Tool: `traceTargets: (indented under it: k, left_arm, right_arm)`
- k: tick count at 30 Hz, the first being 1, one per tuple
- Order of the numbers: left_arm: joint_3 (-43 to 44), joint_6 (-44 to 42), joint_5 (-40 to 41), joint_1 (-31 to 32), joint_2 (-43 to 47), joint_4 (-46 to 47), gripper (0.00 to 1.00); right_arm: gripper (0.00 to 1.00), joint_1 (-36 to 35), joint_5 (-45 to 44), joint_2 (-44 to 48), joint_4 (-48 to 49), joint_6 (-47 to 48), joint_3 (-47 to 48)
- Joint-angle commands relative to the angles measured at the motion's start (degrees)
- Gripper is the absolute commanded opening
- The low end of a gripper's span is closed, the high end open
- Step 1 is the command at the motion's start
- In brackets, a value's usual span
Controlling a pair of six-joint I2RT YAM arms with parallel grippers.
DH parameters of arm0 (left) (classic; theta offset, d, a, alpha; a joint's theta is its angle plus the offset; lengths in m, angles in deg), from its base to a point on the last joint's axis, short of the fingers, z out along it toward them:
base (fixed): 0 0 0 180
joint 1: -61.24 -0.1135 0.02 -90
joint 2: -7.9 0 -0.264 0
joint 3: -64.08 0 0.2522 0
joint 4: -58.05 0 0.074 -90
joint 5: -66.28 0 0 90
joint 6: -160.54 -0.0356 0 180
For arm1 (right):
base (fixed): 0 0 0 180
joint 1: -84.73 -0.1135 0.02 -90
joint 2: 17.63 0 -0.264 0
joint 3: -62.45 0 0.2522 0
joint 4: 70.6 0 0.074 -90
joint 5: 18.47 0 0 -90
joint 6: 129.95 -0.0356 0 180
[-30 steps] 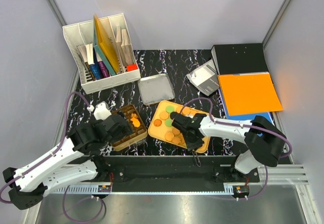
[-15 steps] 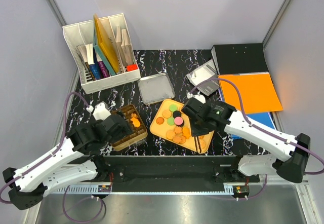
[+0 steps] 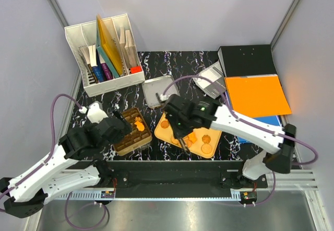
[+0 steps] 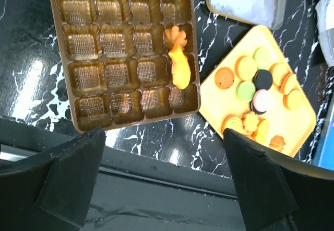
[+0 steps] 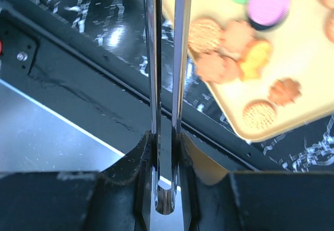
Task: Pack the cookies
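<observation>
The right gripper [image 5: 166,142], jaws clamped on tweezers [image 5: 181,58], has swung left from the plate [image 4: 297,131] towards the tray [image 4: 129,27], probably ferrying one of the cookies [image 4: 245,66]. The left gripper [image 4: 167,173] has its jaws wide open.

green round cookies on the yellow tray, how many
2: one green round cookie nearest the silver lid, the other beside the dark brown cookie. The yellow tray's pile may hide more.

Bright overhead light; glare on the glossy table [image 5: 112,35] left of the yellow tray [image 5: 308,58]; its cookies [image 5: 229,66] blurred in the right wrist view
</observation>
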Motion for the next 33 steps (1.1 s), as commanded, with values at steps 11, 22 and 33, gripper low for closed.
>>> traceTargets:
  k: [11,22,33]
  left_arm:
    - [-1.92,3.75,1.67,-0.17,3.16,-2.10,0.99]
    - [-1.21,2.61,1.76,-0.17,0.87,-1.23,0.99]
    - [-0.34,2.43,2.37,-0.17,1.75,-2.63,0.99]
  right_arm:
    - [0.41,-3.42,3.10,-7.29,4.04,4.32,5.17]
    - [0.38,-3.51,0.99,-5.97,5.27,3.62,6.40]
    - [0.48,-3.68,2.13,-13.17,5.45,6.96,14.40]
